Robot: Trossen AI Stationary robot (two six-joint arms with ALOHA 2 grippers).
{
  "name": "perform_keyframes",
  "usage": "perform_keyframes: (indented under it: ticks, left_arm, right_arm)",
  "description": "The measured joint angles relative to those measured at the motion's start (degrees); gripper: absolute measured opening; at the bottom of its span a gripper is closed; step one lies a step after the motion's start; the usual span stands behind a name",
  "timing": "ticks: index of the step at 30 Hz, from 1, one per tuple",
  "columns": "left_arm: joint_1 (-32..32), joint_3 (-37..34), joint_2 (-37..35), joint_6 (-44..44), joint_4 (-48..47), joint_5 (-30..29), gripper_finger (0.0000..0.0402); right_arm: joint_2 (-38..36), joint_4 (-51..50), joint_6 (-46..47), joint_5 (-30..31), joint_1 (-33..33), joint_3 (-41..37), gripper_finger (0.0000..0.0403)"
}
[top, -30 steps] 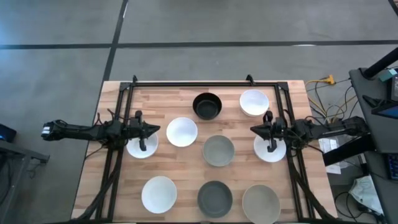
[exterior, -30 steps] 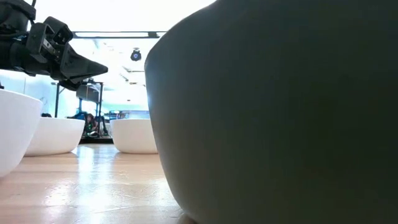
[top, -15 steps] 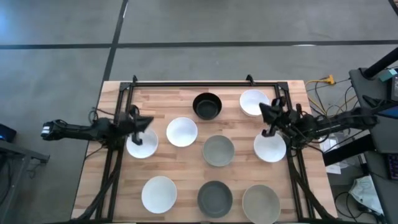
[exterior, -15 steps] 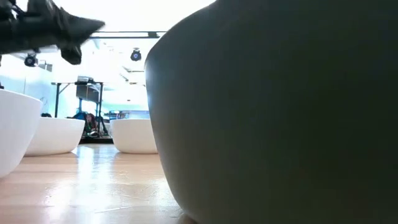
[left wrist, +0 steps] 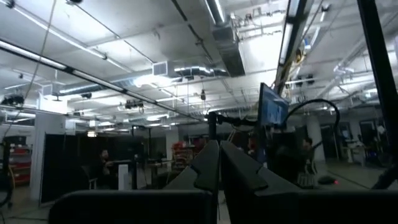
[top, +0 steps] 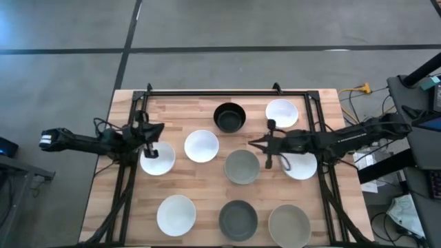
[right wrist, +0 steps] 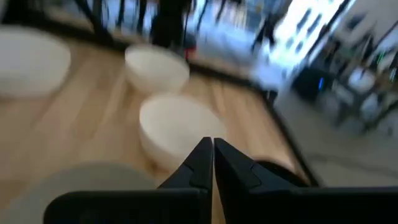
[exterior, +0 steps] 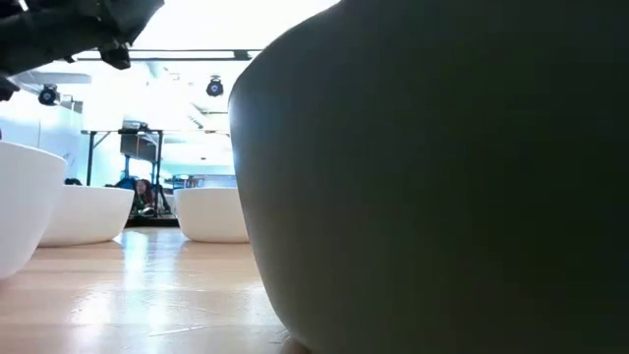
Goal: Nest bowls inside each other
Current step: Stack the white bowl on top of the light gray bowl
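Overhead: wooden table (top: 207,186); grey concrete floor (top: 62,69); bowls (top: 201,145) spread singly.

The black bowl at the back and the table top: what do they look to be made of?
The black bowl looks like unglazed ceramic, though dull plastic cannot be ruled out: its rim and inside show no bright highlights. The table top looks like wood in butcher-block style with a light satin finish: pale strips with grain lines run side by side, and the low view shows a soft sheen on it.
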Motion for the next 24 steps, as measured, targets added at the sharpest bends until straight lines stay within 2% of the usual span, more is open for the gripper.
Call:
perform_keyframes:
  ticks: [3, 5, 8, 12, 17, 20, 24]
  left_arm:
    - [0.0, 2.8, 4.1, -0.1, -0.1, 1.0, 0.0]
    - [0.0, 5.9, 7.7, -0.8, -4.5, 2.5, 0.0]
    - [0.0, 11.6, 12.2, -1.5, -19.7, 3.0, 0.0]
    - [0.0, 19.3, 18.6, -1.6, -38.7, 3.0, 0.0]
    - [0.0, 24.2, 25.7, -1.1, -37.4, 2.9, 0.0]
    - [0.0, 26.3, 28.6, 2.0, -35.9, 2.8, 0.0]
    - [0.0, 28.5, 30.3, 8.6, -35.1, 2.8, 0.0]
  right_arm:
    - [1.6, -17.2, 3.7, 0.3, -0.6, 7.2, 0.0009]
    - [2.6, -29.6, 7.3, 0.4, -1.1, 12.5, 0.0009]
    - [3.8, -45.9, 15.3, 0.4, -1.7, 19.4, 0.0011]
    - [4.8, -61.4, 23.3, 0.4, -1.7, 26.1, 0.0034]
    - [4.8, -74.9, 32.4, -1.1, -1.7, 30.5, 0.0096]
    - [4.5, -81.1, 39.9, -6.8, -1.7, 31.1, 0.0134]
    - [2.9, -82.4, 49.4, -14.5, -0.1, 27.5, 0.0163]
